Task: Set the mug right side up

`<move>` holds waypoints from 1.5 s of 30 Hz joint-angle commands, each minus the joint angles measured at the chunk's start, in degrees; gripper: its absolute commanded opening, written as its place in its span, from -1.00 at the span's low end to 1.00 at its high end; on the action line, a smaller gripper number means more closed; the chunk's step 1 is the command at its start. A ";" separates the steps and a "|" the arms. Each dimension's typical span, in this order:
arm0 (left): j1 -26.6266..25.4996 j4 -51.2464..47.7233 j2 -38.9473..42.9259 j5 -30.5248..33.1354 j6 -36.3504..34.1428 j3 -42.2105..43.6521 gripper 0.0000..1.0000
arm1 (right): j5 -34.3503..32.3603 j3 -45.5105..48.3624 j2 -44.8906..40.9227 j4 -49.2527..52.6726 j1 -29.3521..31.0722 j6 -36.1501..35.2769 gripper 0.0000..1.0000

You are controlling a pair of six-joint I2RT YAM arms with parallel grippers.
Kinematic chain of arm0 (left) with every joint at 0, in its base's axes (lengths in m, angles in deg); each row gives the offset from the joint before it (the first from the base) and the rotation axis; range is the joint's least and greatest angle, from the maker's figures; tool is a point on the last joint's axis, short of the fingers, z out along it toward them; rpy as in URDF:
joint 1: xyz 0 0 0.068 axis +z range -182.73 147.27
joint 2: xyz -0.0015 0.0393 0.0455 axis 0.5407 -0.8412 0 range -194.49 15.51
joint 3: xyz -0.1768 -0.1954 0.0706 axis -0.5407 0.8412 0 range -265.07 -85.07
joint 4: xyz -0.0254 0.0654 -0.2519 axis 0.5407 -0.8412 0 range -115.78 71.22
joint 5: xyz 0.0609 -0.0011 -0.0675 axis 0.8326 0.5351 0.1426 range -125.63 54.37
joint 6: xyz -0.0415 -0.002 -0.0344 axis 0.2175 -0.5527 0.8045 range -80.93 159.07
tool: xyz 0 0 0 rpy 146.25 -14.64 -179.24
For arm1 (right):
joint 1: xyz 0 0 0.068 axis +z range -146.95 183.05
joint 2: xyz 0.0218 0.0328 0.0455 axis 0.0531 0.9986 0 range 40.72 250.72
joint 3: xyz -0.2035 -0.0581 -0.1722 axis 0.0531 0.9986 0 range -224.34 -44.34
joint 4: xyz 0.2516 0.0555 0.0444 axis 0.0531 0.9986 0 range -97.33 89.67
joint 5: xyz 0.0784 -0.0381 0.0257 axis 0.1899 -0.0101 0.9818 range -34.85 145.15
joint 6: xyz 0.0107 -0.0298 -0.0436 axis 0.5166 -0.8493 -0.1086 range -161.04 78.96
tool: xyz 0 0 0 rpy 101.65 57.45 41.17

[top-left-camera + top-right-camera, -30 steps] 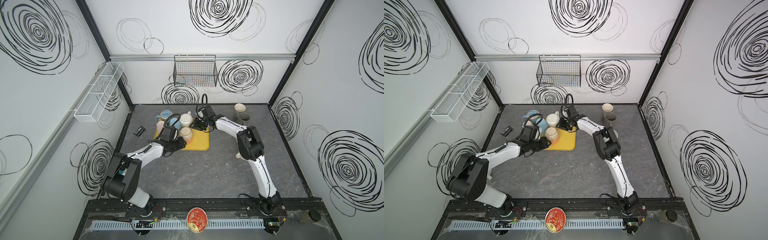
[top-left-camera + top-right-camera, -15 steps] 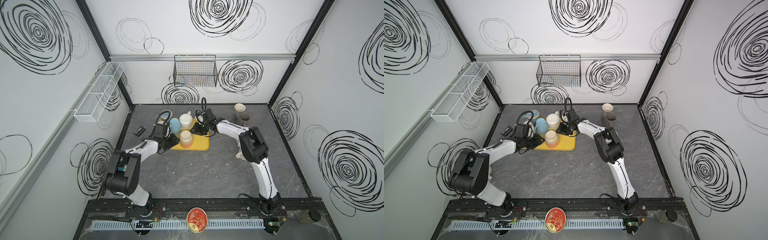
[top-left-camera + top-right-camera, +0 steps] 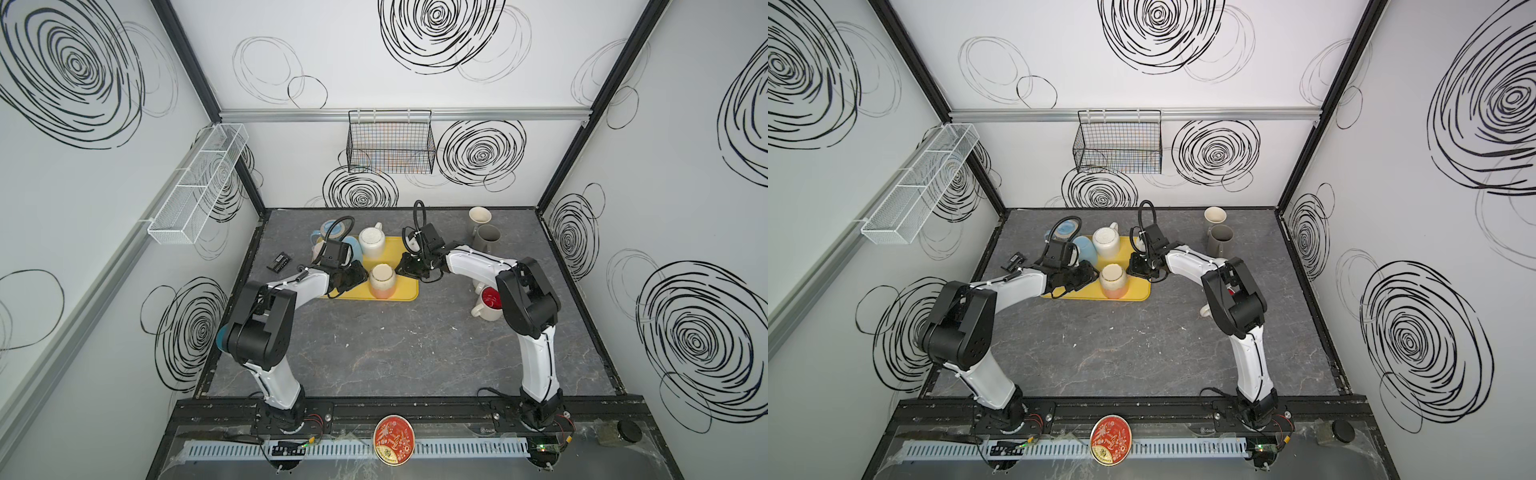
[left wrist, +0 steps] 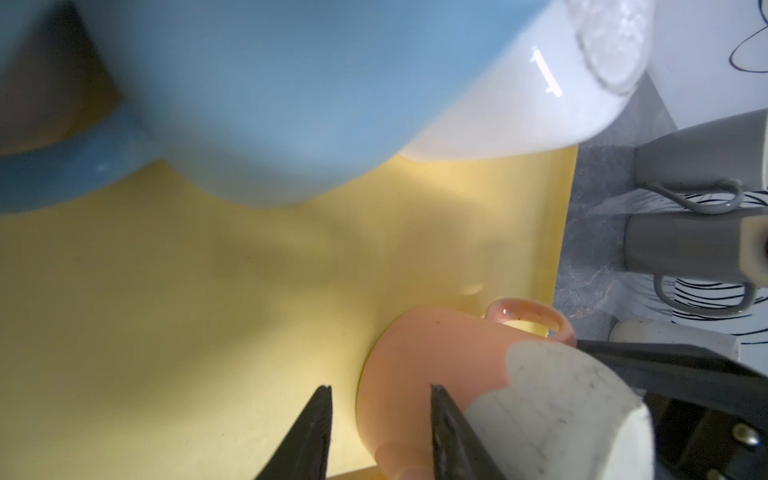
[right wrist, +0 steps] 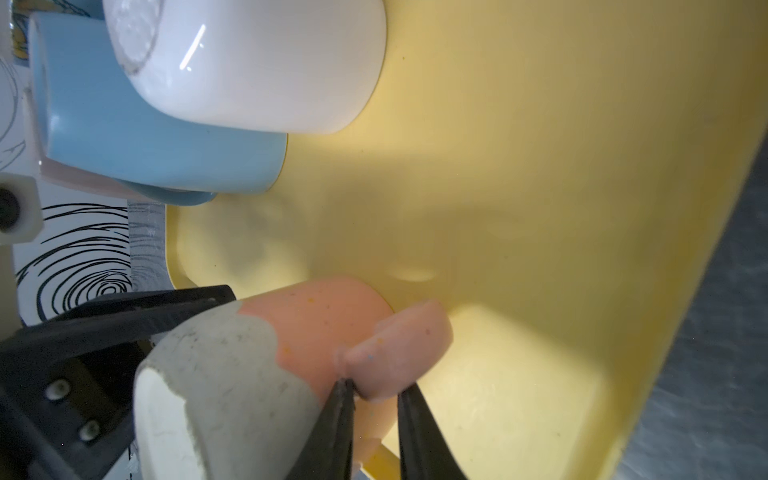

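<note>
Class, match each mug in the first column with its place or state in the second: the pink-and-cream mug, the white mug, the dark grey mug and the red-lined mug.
Column one:
1. pink-and-cream mug
2. white mug
3. dark grey mug
4. red-lined mug

Column two:
A. upright on the table, at the back right
B. upside down at the back of the yellow tray
C. handle just ahead of the right gripper
D. off the tray, partly hidden by the right arm

Pairs: 1-C, 2-B, 3-A, 4-D.
</note>
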State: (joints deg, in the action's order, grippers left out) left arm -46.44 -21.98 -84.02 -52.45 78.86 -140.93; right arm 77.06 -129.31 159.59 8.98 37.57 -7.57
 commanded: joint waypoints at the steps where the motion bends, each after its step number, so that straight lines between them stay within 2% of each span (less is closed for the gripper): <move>1: 0.58 -0.09 2.80 0.19 -0.90 0.45 -0.16 | -0.82 3.07 -3.08 4.19 0.55 -0.66 -0.54; 5: 1.94 -0.84 8.70 1.91 -1.27 6.36 -0.16 | -2.50 4.54 -5.59 3.77 0.60 -0.87 -0.56; 9: 0.90 -1.07 14.95 3.36 -0.31 12.72 -0.17 | -4.01 2.92 -7.20 4.12 -0.38 -1.53 -0.59; 13: -2.53 2.03 19.47 3.98 3.65 17.87 -0.17 | -3.96 -0.48 -6.34 4.71 -2.05 -2.27 -0.61; 16: -6.09 6.06 19.65 3.92 6.78 19.20 -0.18 | -3.85 -3.82 -3.46 5.36 -2.86 -3.03 -0.60; 20: -8.78 10.68 16.16 2.64 9.80 18.04 -0.19 | -1.46 -8.64 1.56 5.69 -2.77 -4.18 -0.62; 24: -8.64 11.56 12.80 2.32 9.97 15.37 -0.19 | -0.42 -11.85 4.12 8.27 -1.55 -6.04 -0.63; 29: -7.44 12.40 8.51 1.17 10.51 11.13 -0.19 | -0.84 -8.54 2.47 9.05 -0.50 -6.37 -0.78; 37: -6.46 13.13 3.84 1.13 11.69 6.09 -0.19 | 0.90 -0.21 -2.19 5.45 1.05 -5.24 -0.83; 42: -5.33 12.21 4.31 1.65 11.62 5.24 -0.19 | -2.13 0.29 -5.05 7.55 1.56 -7.40 -0.81; 45: -4.47 9.65 6.09 2.50 10.63 5.33 -0.18 | -6.37 -0.72 -7.33 10.41 1.08 -8.82 -0.66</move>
State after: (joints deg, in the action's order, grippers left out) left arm -51.97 -11.67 -79.62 -50.88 89.77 -134.50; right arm 74.64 -129.03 157.29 16.22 39.23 -14.39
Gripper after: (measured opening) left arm 0.410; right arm 0.157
